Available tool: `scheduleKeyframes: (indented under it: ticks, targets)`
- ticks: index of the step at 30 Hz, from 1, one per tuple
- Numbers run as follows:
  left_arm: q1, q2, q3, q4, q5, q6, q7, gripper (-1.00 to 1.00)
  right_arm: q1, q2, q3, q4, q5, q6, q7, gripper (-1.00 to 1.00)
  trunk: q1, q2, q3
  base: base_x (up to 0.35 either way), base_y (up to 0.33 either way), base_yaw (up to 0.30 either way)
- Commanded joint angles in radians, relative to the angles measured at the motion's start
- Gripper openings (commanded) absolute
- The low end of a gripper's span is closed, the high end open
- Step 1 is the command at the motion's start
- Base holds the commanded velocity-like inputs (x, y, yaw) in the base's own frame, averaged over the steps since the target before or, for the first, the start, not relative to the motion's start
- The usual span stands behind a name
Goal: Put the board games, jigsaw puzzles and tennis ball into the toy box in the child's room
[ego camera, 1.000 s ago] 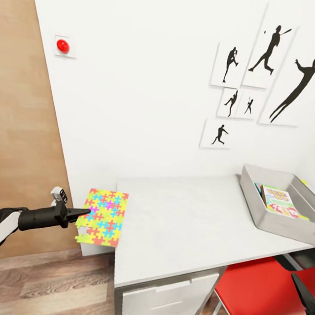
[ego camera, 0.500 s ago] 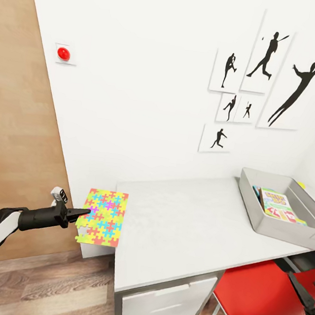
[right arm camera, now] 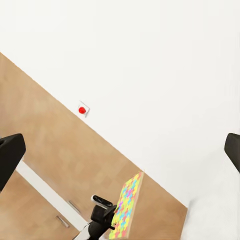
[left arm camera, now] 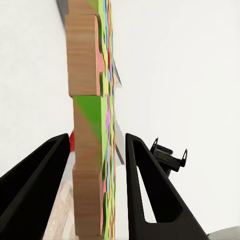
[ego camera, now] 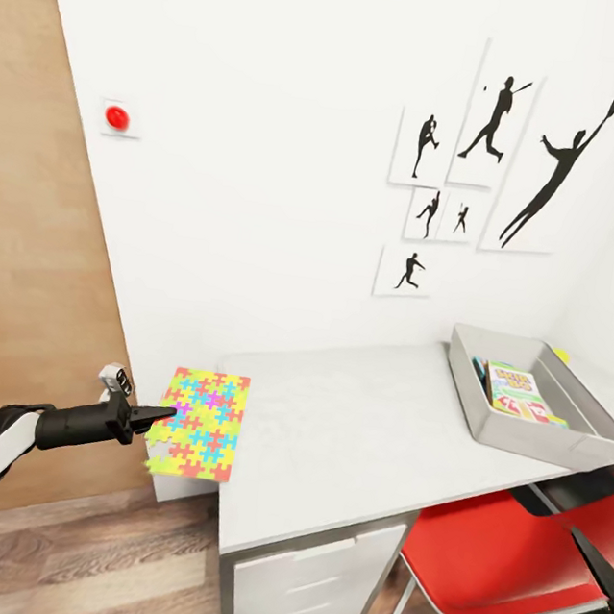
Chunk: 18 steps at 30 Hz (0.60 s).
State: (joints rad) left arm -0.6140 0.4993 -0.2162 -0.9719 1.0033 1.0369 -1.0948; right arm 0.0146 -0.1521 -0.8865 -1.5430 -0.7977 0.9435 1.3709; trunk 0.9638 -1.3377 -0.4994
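Left gripper (left arm camera: 92,165) pinches the jigsaw puzzle (ego camera: 199,424) edge-on between its fingers.

The black left gripper (ego camera: 165,413) hid a small bit of the bright jigsaw puzzle sheet (ego camera: 200,424) where its tips pinched the edge. In the left wrist view the puzzle sheet (left arm camera: 95,125) was seen edge-on, so its picture showed only as a thin, slanted strip. The near wall of the light grey toy box (ego camera: 521,434) hid the lower part of the white and green game box (ego camera: 520,393) inside it. A darker thing lay beside that game box, too hidden to name. The right gripper (ego camera: 599,572) was cut off by the picture's edge, near the red chair seat (ego camera: 497,560).
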Motion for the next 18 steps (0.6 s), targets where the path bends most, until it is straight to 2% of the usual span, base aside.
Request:
scheduleKeyframes:
  ticks: [1, 6, 10, 13, 16, 18]
  targets:
    - [-0.001, 0.001, -0.003, 0.001, 0.002, 0.003, -0.003, -1.00, 0.001, -0.001, 0.000, 0.000, -0.005, 0.009, -0.001, 1.00, -0.004, 0.007, 0.002, -0.002, 0.000, -0.265]
    - [-0.002, 0.001, 0.000, 0.001, 0.003, 0.003, -0.005, -1.00, 0.000, -0.006, -0.012, 0.010, -0.007, 0.014, 0.002, 1.00, -0.023, 0.042, 0.018, 0.000, 0.000, -0.277]
    - [-0.001, 0.002, 0.001, -0.007, 0.003, 0.003, -0.006, -1.00, 0.001, -0.006, -0.054, 0.012, -0.011, 0.017, 0.003, 1.00, -0.038, 0.070, 0.031, 0.000, 0.000, -0.280]
    - [0.000, 0.003, -0.005, -0.065, 0.003, 0.003, -0.007, -1.00, 0.000, -0.008, -0.084, 0.026, -0.013, 0.018, 0.005, 1.00, -0.050, 0.091, 0.040, 0.000, 0.000, -0.281]
    - [0.004, 0.004, -0.008, -0.105, 0.003, 0.003, -0.007, -1.00, 0.001, -0.030, -0.128, 0.077, -0.014, 0.018, 0.007, 1.00, -0.061, 0.112, 0.049, 0.000, 0.000, -0.281]
    - [0.005, 0.003, -0.009, -0.120, 0.003, 0.003, -0.007, -1.00, 0.001, -0.059, -0.167, 0.140, -0.010, 0.018, 0.027, 1.00, -0.069, 0.126, 0.056, 0.000, 0.000, -0.281]
